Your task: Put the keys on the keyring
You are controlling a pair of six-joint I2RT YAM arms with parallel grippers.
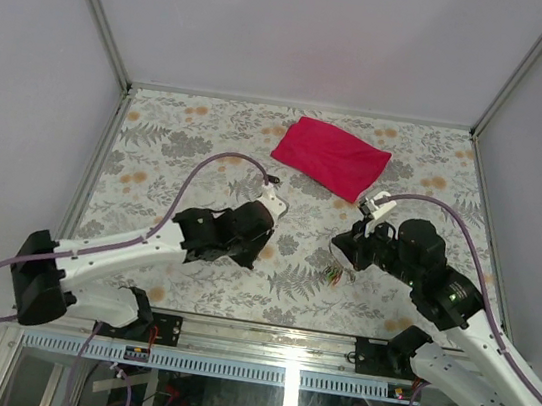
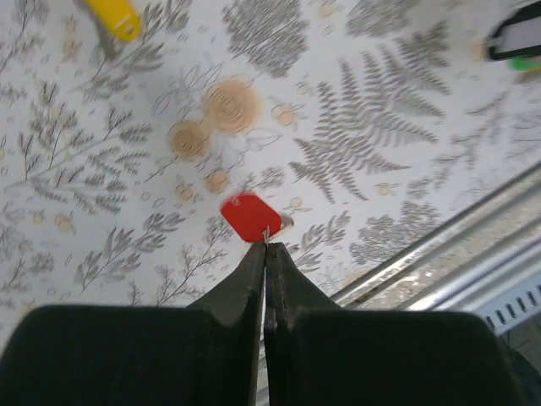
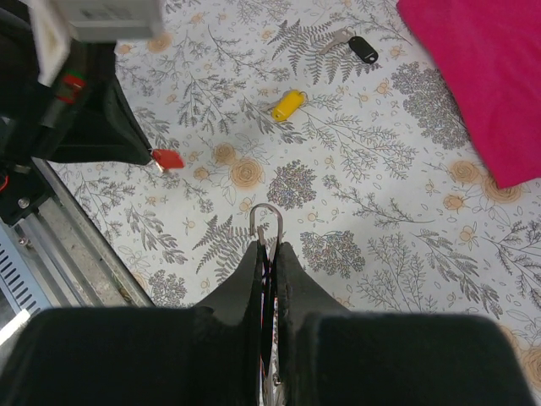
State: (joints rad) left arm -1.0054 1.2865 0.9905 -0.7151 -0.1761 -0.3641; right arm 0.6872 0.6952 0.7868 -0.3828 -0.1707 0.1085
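Silver ring (image 3: 266, 222), one, pokes from the right claw (image 3: 269, 247), which is pinched tight on it, well short of the cloth (image 3: 482, 76). One red key (image 2: 251, 216) is nipped by its blade in the closed left claw (image 2: 265, 249). Nearer the cloth lie one yellow key (image 3: 287, 105) and, beyond it, one black key (image 3: 363, 49), apart.

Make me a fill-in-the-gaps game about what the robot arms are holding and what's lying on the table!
1. The left gripper is shut on the red key, and the right gripper is shut on the silver ___.
2. The loose key lying between the red key and the black key is ___.
3. The black key lies near the magenta ___.
Missing words: keyring, yellow, cloth.
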